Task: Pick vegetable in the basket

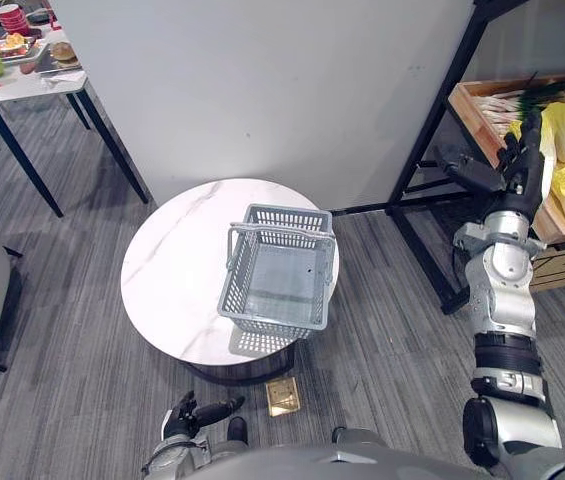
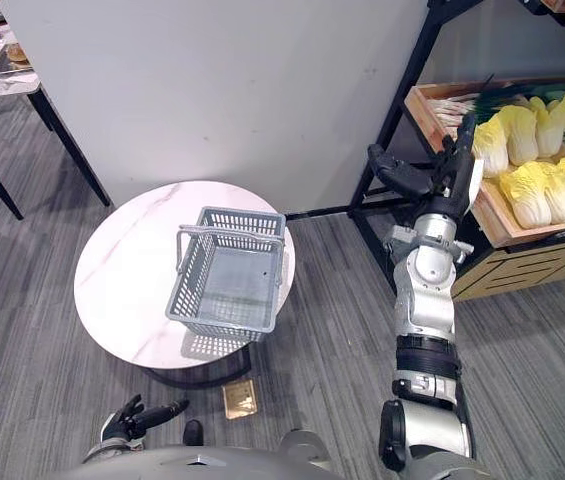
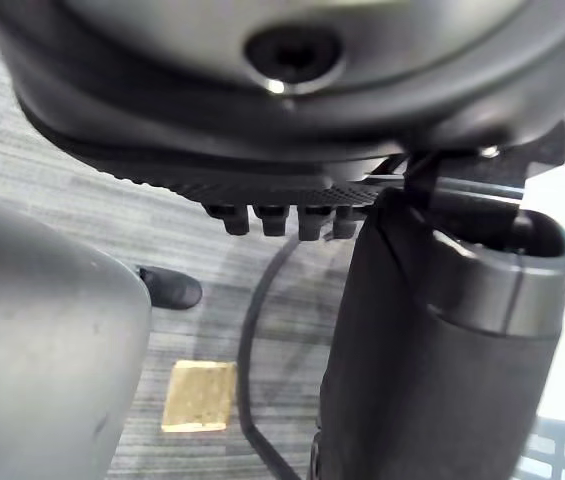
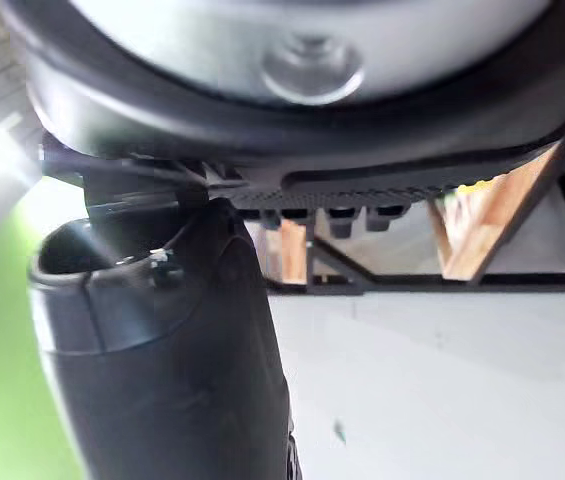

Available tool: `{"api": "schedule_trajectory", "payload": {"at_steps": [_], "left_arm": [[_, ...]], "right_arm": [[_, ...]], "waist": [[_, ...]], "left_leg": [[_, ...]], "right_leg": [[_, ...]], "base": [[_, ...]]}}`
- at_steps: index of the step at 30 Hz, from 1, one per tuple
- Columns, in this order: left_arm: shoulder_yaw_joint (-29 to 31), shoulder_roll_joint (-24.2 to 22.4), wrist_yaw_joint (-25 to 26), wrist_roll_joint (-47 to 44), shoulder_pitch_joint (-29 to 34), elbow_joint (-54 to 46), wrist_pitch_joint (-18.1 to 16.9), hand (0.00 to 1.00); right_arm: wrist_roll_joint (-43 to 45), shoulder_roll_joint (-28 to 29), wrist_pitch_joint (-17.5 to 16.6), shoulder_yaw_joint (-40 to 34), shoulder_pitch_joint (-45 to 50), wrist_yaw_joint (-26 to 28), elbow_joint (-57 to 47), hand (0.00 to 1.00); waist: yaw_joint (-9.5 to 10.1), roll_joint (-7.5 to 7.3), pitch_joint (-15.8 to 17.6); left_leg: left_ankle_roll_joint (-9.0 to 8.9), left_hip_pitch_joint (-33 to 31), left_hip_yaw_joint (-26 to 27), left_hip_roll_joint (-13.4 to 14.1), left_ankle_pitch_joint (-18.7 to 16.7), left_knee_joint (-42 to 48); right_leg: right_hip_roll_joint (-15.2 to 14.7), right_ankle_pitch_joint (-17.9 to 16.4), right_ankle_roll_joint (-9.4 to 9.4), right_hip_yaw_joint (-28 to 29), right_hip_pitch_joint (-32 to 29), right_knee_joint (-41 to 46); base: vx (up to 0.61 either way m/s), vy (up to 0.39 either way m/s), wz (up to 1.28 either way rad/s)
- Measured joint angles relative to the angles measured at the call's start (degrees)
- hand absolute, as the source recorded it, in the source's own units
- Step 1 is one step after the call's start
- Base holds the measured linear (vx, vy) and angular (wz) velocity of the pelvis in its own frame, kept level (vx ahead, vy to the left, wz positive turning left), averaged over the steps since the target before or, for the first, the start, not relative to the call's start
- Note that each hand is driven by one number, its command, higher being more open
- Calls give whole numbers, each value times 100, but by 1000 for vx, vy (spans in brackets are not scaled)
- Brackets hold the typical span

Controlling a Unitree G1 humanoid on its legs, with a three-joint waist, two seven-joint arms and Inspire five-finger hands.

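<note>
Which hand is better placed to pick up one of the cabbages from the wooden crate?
Right. The right hand is up and open beside the cabbages in the wooden crate. The left hand hangs low by the robot's body, far from them.

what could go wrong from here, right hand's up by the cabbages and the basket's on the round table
1. The right hand is open beside the wooden crate; its fingers might catch the rim instead of the cabbages.
2. They lie packed together, so pulling one could drag a neighbour out.
3. The basket sits at the edge of the table; a dropped vegetable might tip it.
</note>
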Motion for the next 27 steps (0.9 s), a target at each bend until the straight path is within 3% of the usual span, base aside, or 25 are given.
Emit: {"api": "schedule_trajectory", "payload": {"at_steps": [6, 14, 17, 18, 19, 21, 24, 27], "left_arm": [[2, -2, -124, -71, 16, -2, -21, 100], [-26, 11, -199, -113, 18, -53, -112, 100], [-25, 37, -209, -114, 27, -112, -112, 100], [-24, 55, -225, -114, 27, -118, -117, 100], [-24, 60, -228, -114, 26, -119, -120, 100], [-23, 95, -283, -112, 26, -158, -124, 100], [4, 121, -319, -114, 19, -220, -130, 100], [3, 120, -331, -113, -33, -238, -135, 100]], "right_arm": [[-136, -742, -4, 720, -1177, 250, 654, 100], [-358, -910, -1, 1707, -2038, 564, 1507, 100], [-680, -1154, -1, 2576, -2396, 802, 1635, 100], [-938, -1478, -9, 3372, -2685, 997, 1612, 100], [-1002, -1552, -15, 3534, -2740, 1046, 1592, 100], [-1555, -2069, -327, 4454, -3000, 1560, 1294, 100], [-1943, -2136, -661, 4757, -3000, 1998, 1094, 100], [-2111, -2199, -676, 5066, -3000, 2265, 1096, 100]], "waist": [[8, -22, 12], [97, -44, 27], [114, -77, 47], [113, -102, 62], [113, -107, 64], [125, -165, 77], [178, -232, 103], [281, -257, 118]], "left_leg": [[3, -32, -51, 14, 26, 0], [-4, -95, -212, 27, 91, -1], [-7, -128, -224, 29, 109, -1], [-8, -131, -230, 29, 109, -1], [-8, -133, -232, 30, 109, -1], [-18, -195, -322, 31, 117, 0], [-25, -286, -456, 25, 150, 1], [-22, -348, -595, 10, 177, 1]], "right_leg": [[10, 71, -5, -44, 31, -65], [18, 71, -5, -192, 56, -64], [22, 72, -8, -199, 22, -57], [22, 72, -8, -208, 23, -59], [22, 72, -8, -211, 23, -60], [20, 69, -10, -308, 22, -68], [22, 66, -14, -426, 3, -70], [14, 60, -22, -529, 18, -70]], "base": [[-2, -2, 2], [-16, -7, 10], [-8, -1, 1], [0, 0, 0], [-5, -5, 6], [0, -9, 17], [10, -9, 22], [3, -3, 22]]}}
